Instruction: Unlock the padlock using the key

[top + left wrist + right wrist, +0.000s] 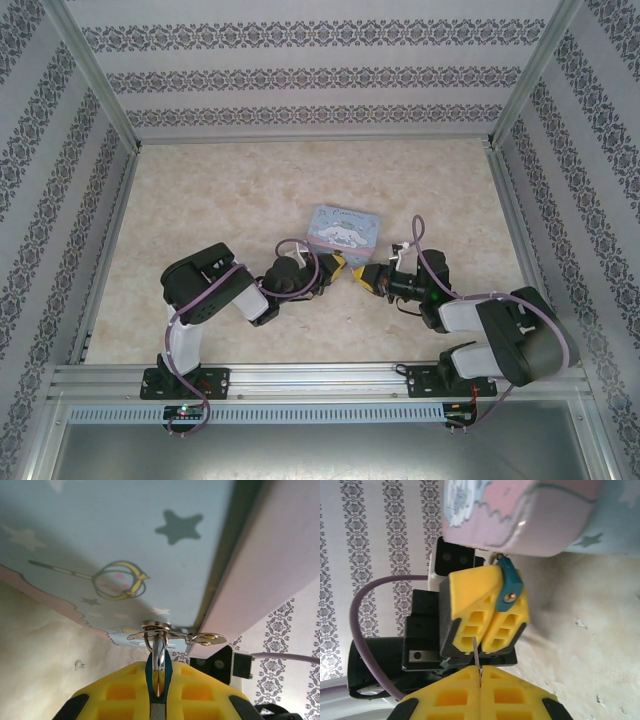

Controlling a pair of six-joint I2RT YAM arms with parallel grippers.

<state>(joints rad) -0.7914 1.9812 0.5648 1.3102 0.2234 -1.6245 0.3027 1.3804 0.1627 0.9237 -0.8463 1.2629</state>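
Our right claw (479,675) pinches the key (476,655) shut, aimed at the padlock (510,580) our left claw (158,677) clamps steady.

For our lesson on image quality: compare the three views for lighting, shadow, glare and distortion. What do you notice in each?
Top external: soft, even light, sharp; the frame posts splay outward, a wide-angle effect. Left wrist: a broad shadow darkens the side wall of the tin, while the rim of its lid looks washed out. Right wrist: a small glare spot on the tin's corner; the padlock is crisp.
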